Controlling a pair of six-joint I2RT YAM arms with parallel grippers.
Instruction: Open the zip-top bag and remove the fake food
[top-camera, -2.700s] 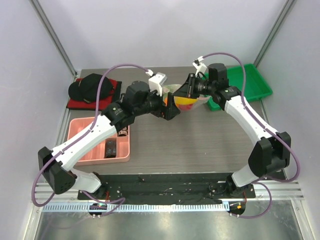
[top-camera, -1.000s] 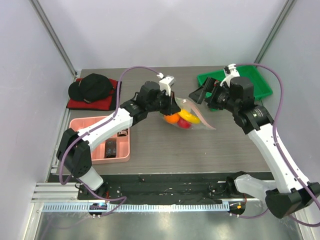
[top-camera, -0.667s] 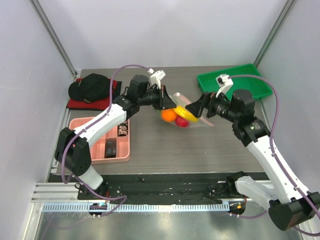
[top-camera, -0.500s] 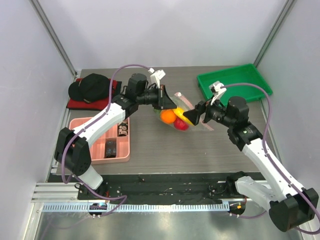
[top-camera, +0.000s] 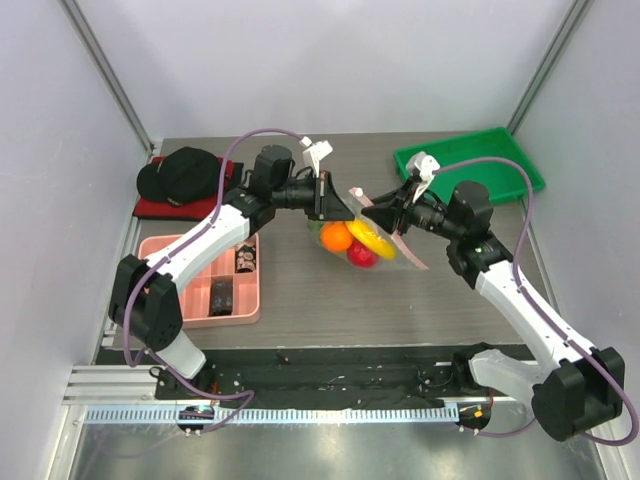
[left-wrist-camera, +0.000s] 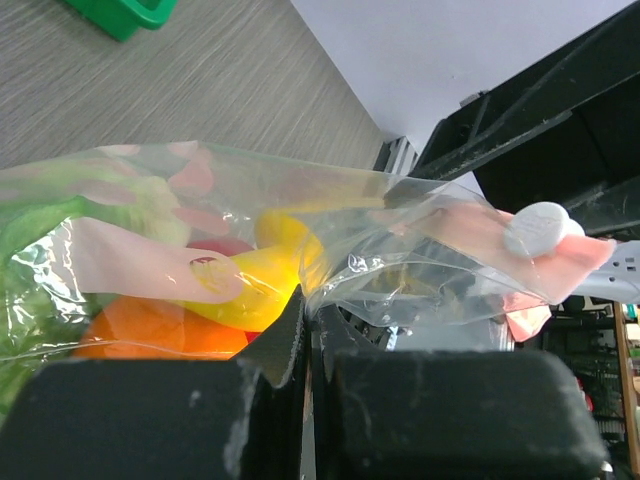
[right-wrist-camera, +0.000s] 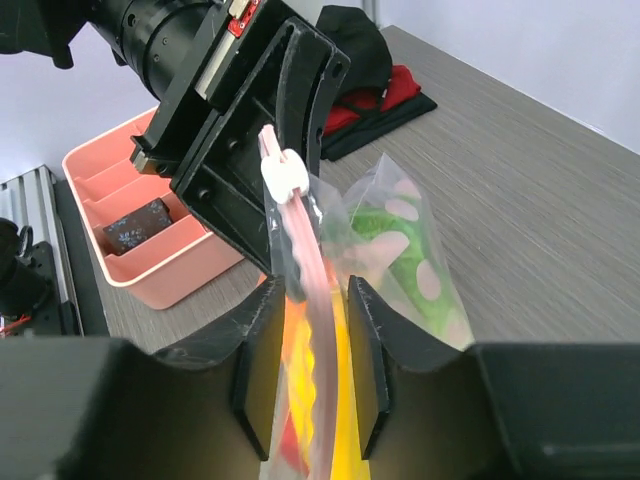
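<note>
The zip-top bag (top-camera: 362, 240) hangs above the table's middle, with the fake food inside: a yellow banana (left-wrist-camera: 262, 285), an orange (left-wrist-camera: 150, 332), a red fruit (top-camera: 362, 256) and green cabbage (right-wrist-camera: 400, 262). My left gripper (left-wrist-camera: 310, 325) is shut on the clear film at the bag's top edge. My right gripper (right-wrist-camera: 310, 370) faces it from the right. Its jaws stand narrow on either side of the pink zip strip (right-wrist-camera: 308, 268), with small gaps showing. The white slider (right-wrist-camera: 284, 178) sits on the strip just above those jaws.
A pink compartment tray (top-camera: 175, 290) with small dark items lies at the left front. A black cap on a red cloth (top-camera: 180, 178) lies at the back left. A green tray (top-camera: 500, 162) stands at the back right.
My right gripper came in from the right to the bag's top and narrowed its jaws around the zip strip. My left gripper closed on the bag, shifting slightly.
</note>
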